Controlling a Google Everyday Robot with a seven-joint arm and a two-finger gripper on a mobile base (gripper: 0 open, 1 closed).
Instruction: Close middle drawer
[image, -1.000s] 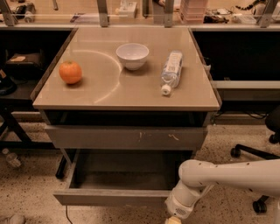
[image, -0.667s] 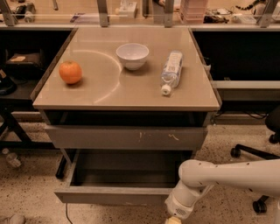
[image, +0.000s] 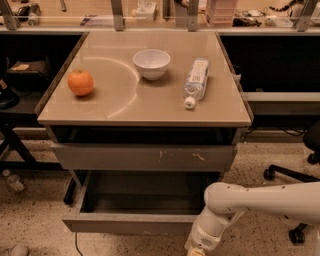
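The middle drawer (image: 131, 223) is pulled out at the bottom of the cabinet. Its grey tray-like inside (image: 145, 195) is open to view and looks empty. My white arm (image: 260, 197) reaches in from the right, and its wrist bends down in front of the drawer's right front corner. My gripper (image: 196, 251) is at the bottom edge of the view, just below and in front of that corner, and mostly cut off. The taller grey front with two pale scratches (image: 145, 157) sits above the open drawer.
On the tabletop (image: 115, 107) are an orange (image: 80, 82), a white bowl (image: 151, 63) and a plastic bottle lying on its side (image: 196, 81). Dark shelving stands on both sides. An office chair base (image: 292, 175) is on the floor at the right.
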